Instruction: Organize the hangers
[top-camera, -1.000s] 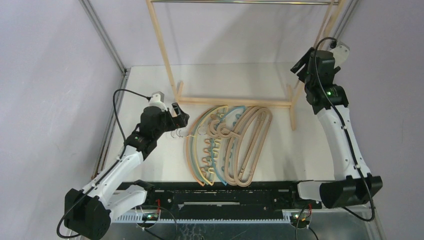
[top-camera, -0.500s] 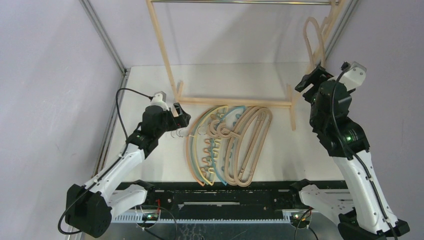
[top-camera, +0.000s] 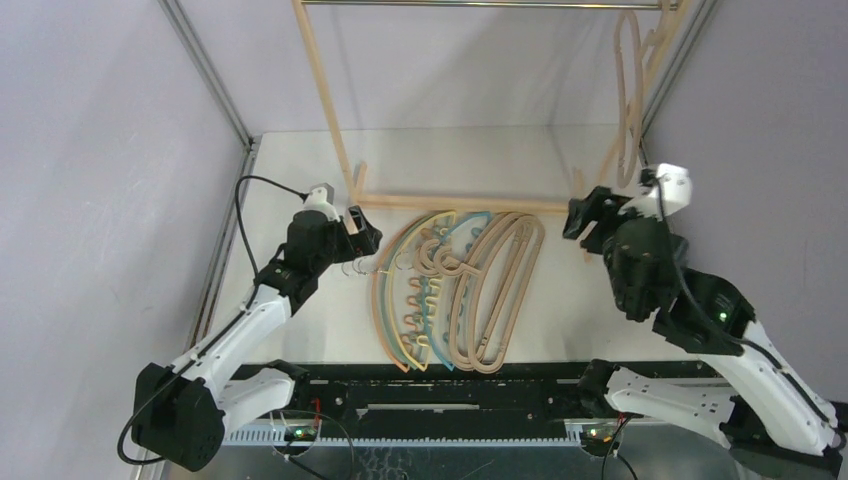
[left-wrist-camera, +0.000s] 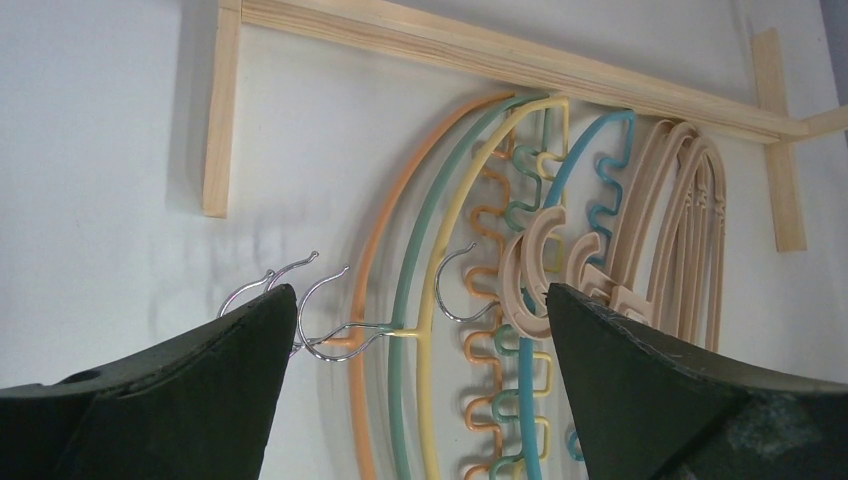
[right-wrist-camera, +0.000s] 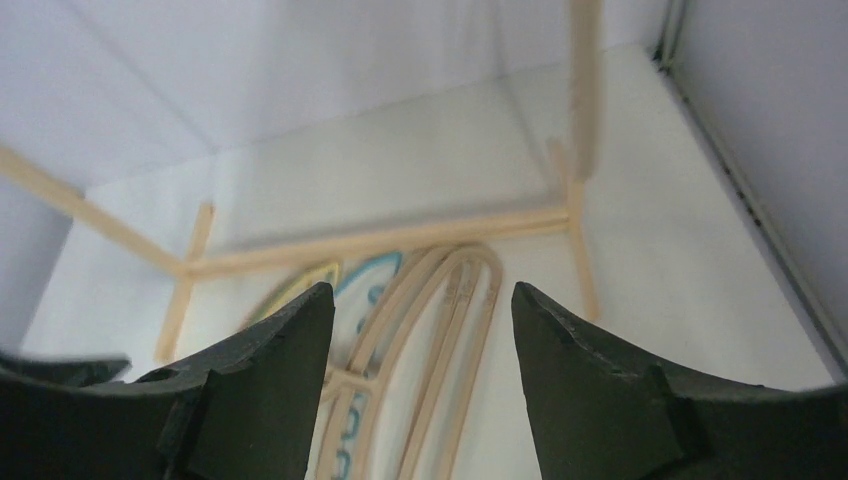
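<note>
A pile of hangers (top-camera: 450, 290) lies flat on the white table: orange, green, yellow and teal arched ones on the left, pale wooden loops (top-camera: 505, 290) on the right. One more wooden hanger (top-camera: 628, 90) hangs from the rack's bar at its right end. My left gripper (top-camera: 362, 238) is open beside the metal hooks (left-wrist-camera: 300, 320), with the orange hanger (left-wrist-camera: 372, 260) and green hanger (left-wrist-camera: 415, 250) showing between its fingers. My right gripper (top-camera: 585, 215) is open and empty, above the table to the right of the pile; the wooden loops (right-wrist-camera: 440, 310) lie below it.
The tall wooden A-frame rack (top-camera: 330, 110) stands at the back, its metal bar (top-camera: 480, 4) overhead and its base rail (top-camera: 470, 205) just behind the pile. Pale purplish walls close in on both sides. A black rail (top-camera: 450, 385) runs along the near edge.
My right arm has moved back from the rack's right end toward the pile, leaving a wooden hanger on the bar. The left arm has barely moved.
</note>
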